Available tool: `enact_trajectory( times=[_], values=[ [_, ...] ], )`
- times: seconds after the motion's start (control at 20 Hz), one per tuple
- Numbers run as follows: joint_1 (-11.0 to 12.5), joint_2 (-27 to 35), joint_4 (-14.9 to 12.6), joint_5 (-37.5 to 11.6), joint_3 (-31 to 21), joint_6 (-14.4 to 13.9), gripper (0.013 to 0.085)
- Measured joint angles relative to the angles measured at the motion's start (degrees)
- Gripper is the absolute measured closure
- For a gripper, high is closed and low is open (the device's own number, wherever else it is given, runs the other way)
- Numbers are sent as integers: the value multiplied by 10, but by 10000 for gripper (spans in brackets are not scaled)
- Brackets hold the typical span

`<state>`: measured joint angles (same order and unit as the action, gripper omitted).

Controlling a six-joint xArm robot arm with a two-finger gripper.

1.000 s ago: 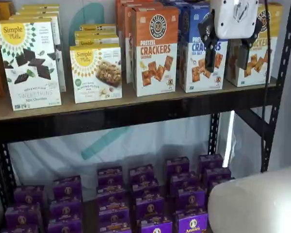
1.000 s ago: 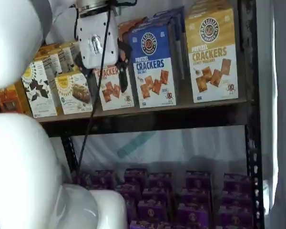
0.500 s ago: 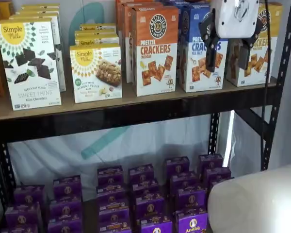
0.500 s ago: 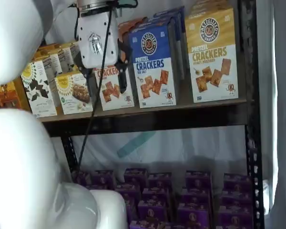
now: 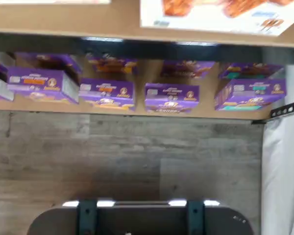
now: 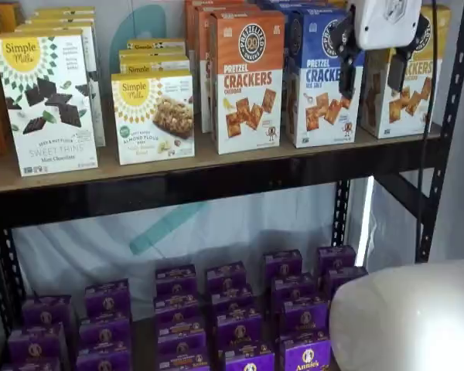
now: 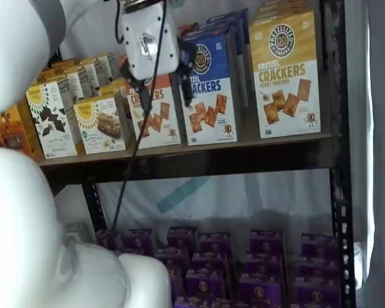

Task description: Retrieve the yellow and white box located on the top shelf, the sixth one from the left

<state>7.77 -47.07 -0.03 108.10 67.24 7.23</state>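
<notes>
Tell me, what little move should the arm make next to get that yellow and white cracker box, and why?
Probably slide sideways toward the yellow and white box. The open gripper hangs in front of the top shelf, partly over the blue box beside it, not yet lined up or touching.

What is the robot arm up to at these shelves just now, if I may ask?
The arm's end effector hangs in front of the top shelf, fingers apart and holding nothing. It is after the yellow and white box of pretzel crackers at the shelf's right end, which stands untouched beside the blue cracker box.
</notes>
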Motion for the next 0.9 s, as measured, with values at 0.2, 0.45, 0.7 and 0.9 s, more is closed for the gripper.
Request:
enact_trajectory(
  times=[0.2, 0.45, 0.7, 0.9],
  values=[
    [56, 15, 5, -31, 9, 53, 130],
    [113, 38, 28, -48, 24, 104, 130],
    [152, 59, 38, -63, 34, 140, 130],
    [170, 70, 38, -80, 34, 159, 130]
  ],
)
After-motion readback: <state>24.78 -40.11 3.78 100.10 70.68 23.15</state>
